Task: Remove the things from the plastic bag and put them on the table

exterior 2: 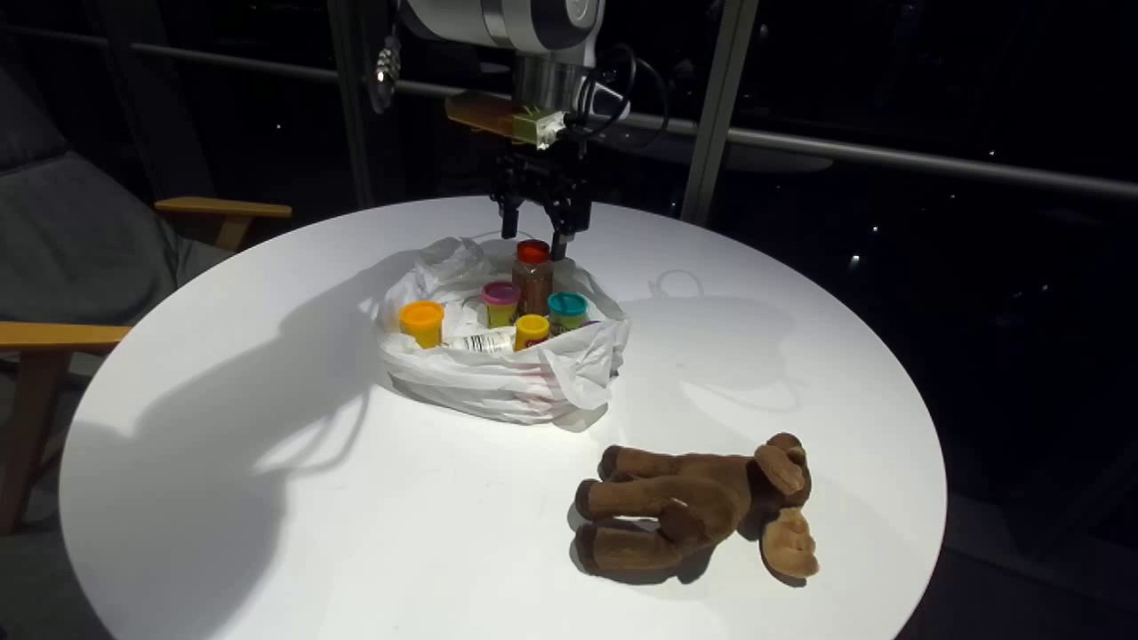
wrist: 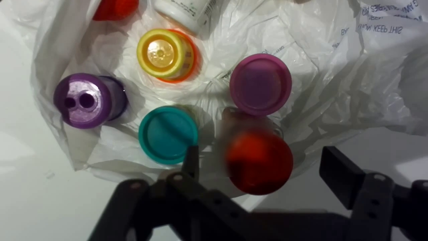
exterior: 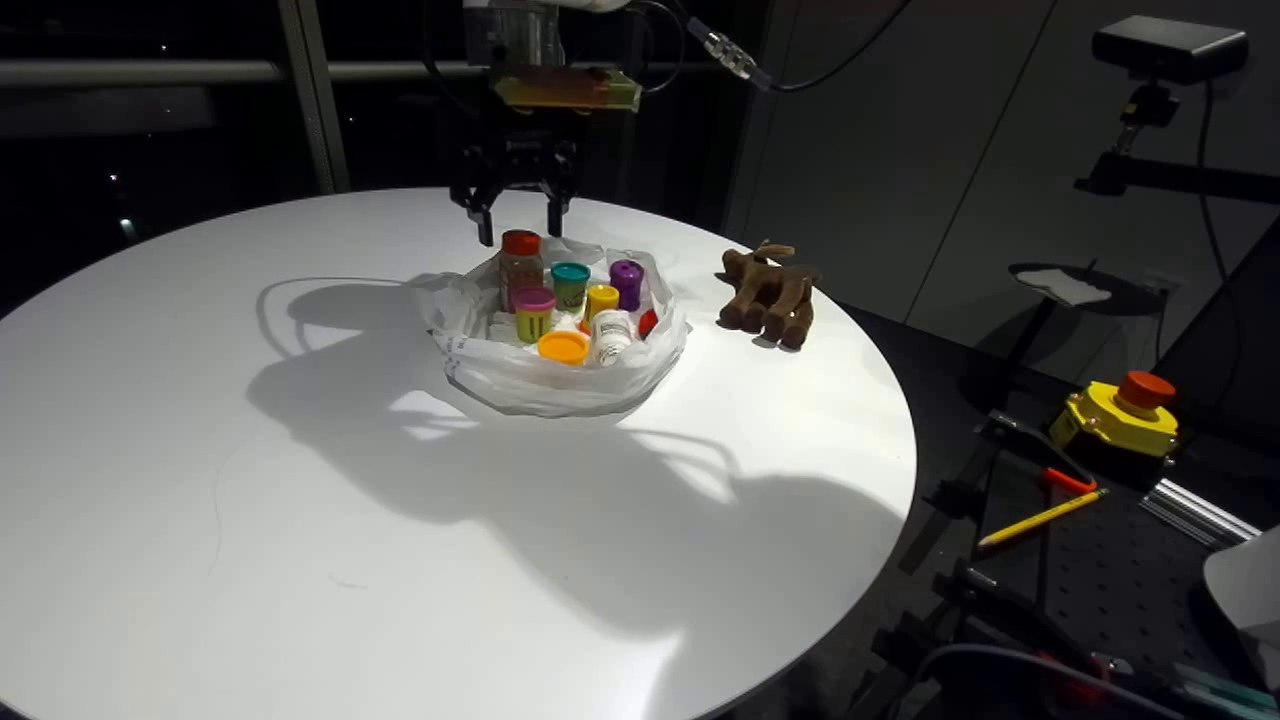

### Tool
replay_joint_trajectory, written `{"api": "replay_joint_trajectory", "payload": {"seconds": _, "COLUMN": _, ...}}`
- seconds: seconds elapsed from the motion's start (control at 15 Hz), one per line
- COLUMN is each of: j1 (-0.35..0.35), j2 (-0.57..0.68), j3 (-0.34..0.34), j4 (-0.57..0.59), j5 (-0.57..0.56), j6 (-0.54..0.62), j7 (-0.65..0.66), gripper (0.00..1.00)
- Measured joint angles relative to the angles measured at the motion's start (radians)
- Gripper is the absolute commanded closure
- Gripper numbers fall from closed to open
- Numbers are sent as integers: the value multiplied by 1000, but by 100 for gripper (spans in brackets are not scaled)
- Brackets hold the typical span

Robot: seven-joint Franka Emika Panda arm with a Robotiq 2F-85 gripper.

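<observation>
We see the gripper [exterior: 521, 230] with its fingers spread either side of the red-lidded jar [exterior 2: 532, 289], clear of its lid; the jar stands upright in the plastic bag [exterior 2: 480, 391], which sits toward the far edge of the table [exterior: 250, 600] in both exterior views; sharing the bag we find a pink-lidded tub [wrist: 260, 83], a teal-lidded tub [wrist: 168, 134], a yellow tub [wrist: 160, 53], a purple cylinder [wrist: 87, 113], an orange-lidded tub [exterior: 563, 348] and a white bottle [exterior: 611, 337]; the plush animal [exterior: 775, 288] lies near the table's right edge in an exterior view.
</observation>
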State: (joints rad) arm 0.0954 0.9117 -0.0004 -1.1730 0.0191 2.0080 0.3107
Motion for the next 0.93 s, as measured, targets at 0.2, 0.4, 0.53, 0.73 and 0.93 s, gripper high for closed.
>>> {"api": "replay_joint_trajectory", "payload": {"seconds": 0.2, "j1": -1, "j2": 13, "j3": 0, "j4": 14, "j5": 5, "j6": -10, "j7": 0, "gripper": 66}}
{"api": "replay_joint_trajectory", "payload": {"seconds": 0.4, "j1": -6, "j2": 14, "j3": -2, "j4": 15, "j5": 5, "j6": -14, "j7": 1, "gripper": 81}}
{"api": "replay_joint_trajectory", "payload": {"seconds": 0.53, "j1": -11, "j2": 14, "j3": -2, "j4": 15, "j5": 6, "j6": -14, "j7": 2, "gripper": 81}}
{"api": "replay_joint_trajectory", "payload": {"seconds": 0.73, "j1": -10, "j2": -1, "j3": -8, "j4": 14, "j5": 6, "j6": -16, "j7": 25, "gripper": 81}}
{"api": "replay_joint_trajectory", "payload": {"seconds": 0.93, "j1": 9, "j2": -75, "j3": -9, "j4": -1, "j5": 6, "j6": -26, "j7": 73, "gripper": 81}}
